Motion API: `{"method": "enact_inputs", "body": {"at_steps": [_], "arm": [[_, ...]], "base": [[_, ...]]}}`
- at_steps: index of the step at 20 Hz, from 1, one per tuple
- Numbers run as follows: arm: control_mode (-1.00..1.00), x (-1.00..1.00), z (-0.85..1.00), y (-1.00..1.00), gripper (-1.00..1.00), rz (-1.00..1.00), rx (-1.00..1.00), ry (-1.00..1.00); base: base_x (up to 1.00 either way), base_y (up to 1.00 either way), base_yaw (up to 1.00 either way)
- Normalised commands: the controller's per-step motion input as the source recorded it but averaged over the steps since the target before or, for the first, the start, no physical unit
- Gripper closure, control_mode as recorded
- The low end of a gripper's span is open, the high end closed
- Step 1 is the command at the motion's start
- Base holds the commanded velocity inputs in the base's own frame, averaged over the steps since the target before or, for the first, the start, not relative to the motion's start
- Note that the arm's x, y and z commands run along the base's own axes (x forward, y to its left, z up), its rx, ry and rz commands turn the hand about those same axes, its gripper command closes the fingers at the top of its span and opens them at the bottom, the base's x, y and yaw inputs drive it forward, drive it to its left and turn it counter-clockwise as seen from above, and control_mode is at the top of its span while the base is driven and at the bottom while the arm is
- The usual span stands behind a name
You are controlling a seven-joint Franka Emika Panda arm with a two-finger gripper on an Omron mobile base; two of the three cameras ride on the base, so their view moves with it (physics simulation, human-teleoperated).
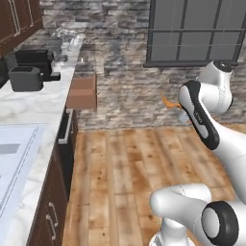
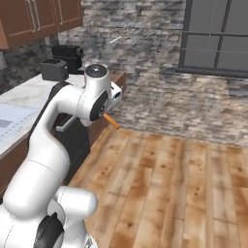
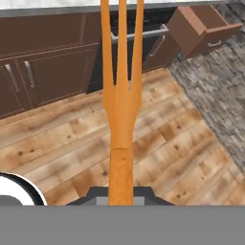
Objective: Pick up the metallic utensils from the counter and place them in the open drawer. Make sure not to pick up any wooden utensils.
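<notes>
My gripper (image 3: 121,194) is shut on a slim orange-handled utensil (image 3: 121,119), whose three long prongs point away from the hand over the wooden floor. In the base views the utensil (image 2: 111,121) (image 1: 169,102) sticks out beside the hand, held in mid-air well off the cabinets. The open drawer (image 3: 203,26), a reddish-brown wooden box, juts from the cabinet row at the upper right of the hand view and shows as the open drawer (image 1: 81,93) at the end of the worktop. The counter is in view.
A narrow marble worktop (image 1: 33,103) along the left carries a dark toaster (image 1: 26,78) and a sink (image 1: 14,158). Dark brown cabinet fronts (image 3: 52,72) run below it. Bare wooden floor (image 2: 164,184) stretches to a brick wall (image 1: 125,86).
</notes>
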Motion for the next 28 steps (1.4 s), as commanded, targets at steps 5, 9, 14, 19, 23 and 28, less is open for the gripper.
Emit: {"method": "enact_inputs", "body": {"at_steps": [5, 9, 14, 19, 23, 28], "arm": [[1.00, 0.00, 0.00, 0.00, 1.00, 0.00, 0.00, 0.00], [1.00, 0.00, 0.00, 0.00, 1.00, 0.00, 0.00, 0.00], [1.00, 0.00, 0.00, 0.00, 1.00, 0.00, 0.00, 0.00], [1.00, 0.00, 0.00, 0.00, 1.00, 0.00, 0.00, 0.00], [1.00, 0.00, 0.00, 0.00, 1.00, 0.00, 0.00, 0.00], [1.00, 0.00, 0.00, 0.00, 1.00, 0.00, 0.00, 0.00]], "base": [[0.92, 0.50, -0.01], [0.84, 0.66, -0.02], [0.76, 0.59, 0.00], [0.53, 0.06, 0.00], [0.48, 0.00, 0.00], [0.63, 0.09, 0.00]]}}
